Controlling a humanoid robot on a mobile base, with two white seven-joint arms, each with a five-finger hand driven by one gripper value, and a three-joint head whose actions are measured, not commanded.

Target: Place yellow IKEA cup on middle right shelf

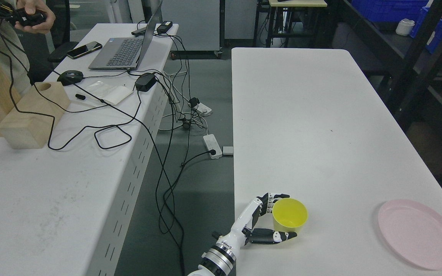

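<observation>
— Where the arm comes up from the bottom edge left of the middle, what is the left hand [268, 220] doing?
— It sits at the near left corner of the white bench [320, 126], wrapped about the yellow cup [289, 216]. The upper fingers [272, 199] curl round the far side of the rim, the thumb lies along the near side at the cup's base. They look closed around the cup, though I cannot tell how firmly they press.
— And the cup itself?
— Upright, mouth open to the camera, standing on the bench near its front left edge.
— Anything else on that bench?
— A pink plate [419, 234] at the near right, well apart from the cup.
— Further out?
— Between the two benches, on the grey floor, lie black cables and a white power strip [212, 146]. The left bench [52, 199] carries a pale wooden block [33, 115] with a round hole in its top, a black cable looped beside it, then a black mouse [70, 77], a phone [84, 50] and an open laptop [127, 50] further back.
— Any person?
— At the far left top corner a person's hand [33, 17] holds a small black device.
— And the shelf?
— Dark shelving [416, 57] stands at the far right, with blue bins on it. The right hand does not show.
</observation>
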